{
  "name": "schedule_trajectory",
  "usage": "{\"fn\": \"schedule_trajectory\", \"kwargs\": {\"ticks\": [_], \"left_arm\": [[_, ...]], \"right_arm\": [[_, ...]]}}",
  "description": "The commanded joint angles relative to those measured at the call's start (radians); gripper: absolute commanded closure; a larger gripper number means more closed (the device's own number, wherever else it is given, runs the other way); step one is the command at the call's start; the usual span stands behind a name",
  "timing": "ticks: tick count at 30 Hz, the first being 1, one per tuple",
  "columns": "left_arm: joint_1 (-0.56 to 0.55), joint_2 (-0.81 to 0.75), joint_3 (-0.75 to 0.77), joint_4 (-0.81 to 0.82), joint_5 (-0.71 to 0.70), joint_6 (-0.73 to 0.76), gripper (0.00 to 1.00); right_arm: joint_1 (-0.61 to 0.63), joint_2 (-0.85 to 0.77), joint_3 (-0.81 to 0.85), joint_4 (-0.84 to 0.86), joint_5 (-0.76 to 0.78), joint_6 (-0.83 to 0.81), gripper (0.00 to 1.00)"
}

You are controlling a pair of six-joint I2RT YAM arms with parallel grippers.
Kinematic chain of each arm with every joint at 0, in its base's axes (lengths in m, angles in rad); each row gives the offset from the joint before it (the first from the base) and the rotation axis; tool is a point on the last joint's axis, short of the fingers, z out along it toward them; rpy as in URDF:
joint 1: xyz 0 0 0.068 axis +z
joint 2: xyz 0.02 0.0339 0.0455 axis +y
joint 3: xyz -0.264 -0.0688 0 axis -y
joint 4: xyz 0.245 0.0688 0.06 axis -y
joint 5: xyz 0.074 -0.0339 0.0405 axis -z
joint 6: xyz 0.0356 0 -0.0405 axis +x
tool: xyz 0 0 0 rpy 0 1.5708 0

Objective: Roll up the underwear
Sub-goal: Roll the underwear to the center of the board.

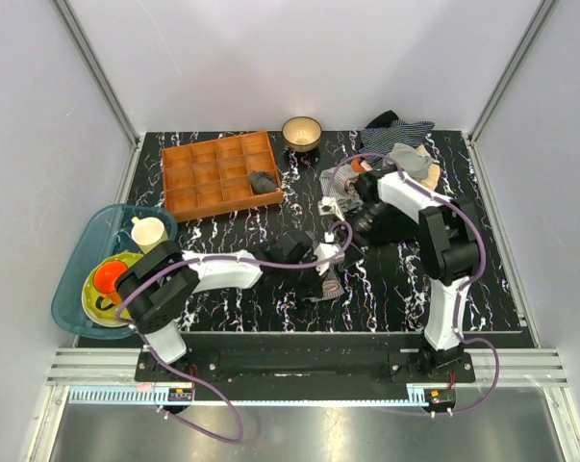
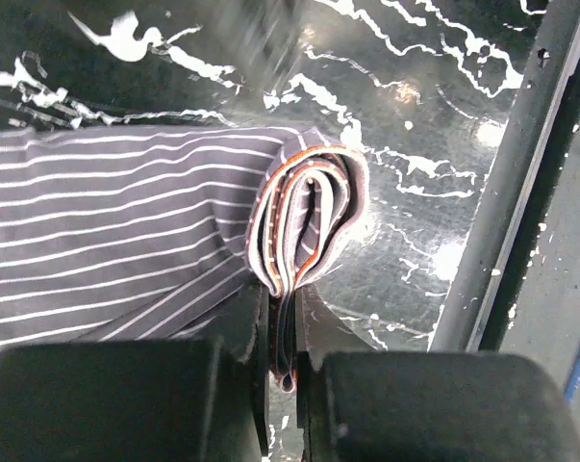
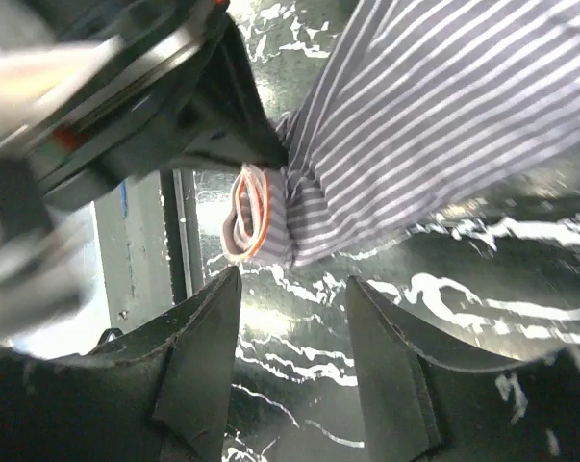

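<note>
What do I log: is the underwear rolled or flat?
Partly rolled: one end of the underwear is coiled, the rest is unrolled.

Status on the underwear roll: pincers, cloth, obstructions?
Left pincer shut on underwear, at its rolled end. Right pincer open, empty, facing the roll. Cloth partly rolled, rest unrolled. Nothing between right pincer and roll.

- Table: black marble pattern, white veins.
- Orange tray: far left part.
- Bowl: far edge, near the tray.
- Clothes heap: far right corner.
- Underwear: mid-table, one end rolled.
- Teal basin: left edge.
</note>
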Motion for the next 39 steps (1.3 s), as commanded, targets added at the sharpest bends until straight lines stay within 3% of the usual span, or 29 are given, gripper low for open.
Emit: {"fn": "schedule_trajectory", "kwargs": {"ticks": [1, 6, 9, 11, 14, 21, 33, 36, 37, 39], "left_arm": [[0.105, 0.082, 0.042, -0.044, 0.231, -0.117, 1.00], [0.243, 0.178, 0.096, -0.087, 0.448, -0.194, 1.00], [0.302, 0.254, 0.145, -0.129, 0.514, -0.240, 1.00], [0.328, 0.313, 0.191, -0.173, 0.538, -0.257, 1.00], [0.346, 0.376, 0.246, -0.218, 0.567, -0.278, 1.00], [0.374, 0.453, 0.280, -0.208, 0.567, -0.353, 1.00], [0.377, 0.472, 0.294, -0.143, 0.578, -0.435, 0.99], [0.385, 0.423, 0.279, -0.103, 0.571, -0.464, 0.96], [0.388, 0.406, 0.260, -0.086, 0.569, -0.478, 0.94], [0.400, 0.334, 0.236, -0.005, 0.571, -0.530, 0.88]], "right_arm": [[-0.071, -0.138, -0.006, 0.036, -0.013, 0.011, 0.44], [-0.083, -0.413, -0.226, 0.230, -0.010, -0.030, 0.44], [-0.043, -0.600, -0.401, 0.383, -0.024, -0.122, 0.34], [0.010, -0.688, -0.495, 0.492, 0.036, -0.150, 0.21], [0.159, -0.799, -0.642, 0.678, 0.191, -0.205, 0.13], [0.340, -0.655, -0.734, 0.959, 0.450, -0.269, 0.20], [0.368, -0.524, -0.809, 1.146, 0.585, -0.289, 0.26], [0.366, -0.495, -0.796, 1.111, 0.591, -0.283, 0.35], [0.368, -0.486, -0.788, 1.096, 0.593, -0.279, 0.47], [0.366, -0.465, -0.770, 1.046, 0.595, -0.263, 0.57]]}}
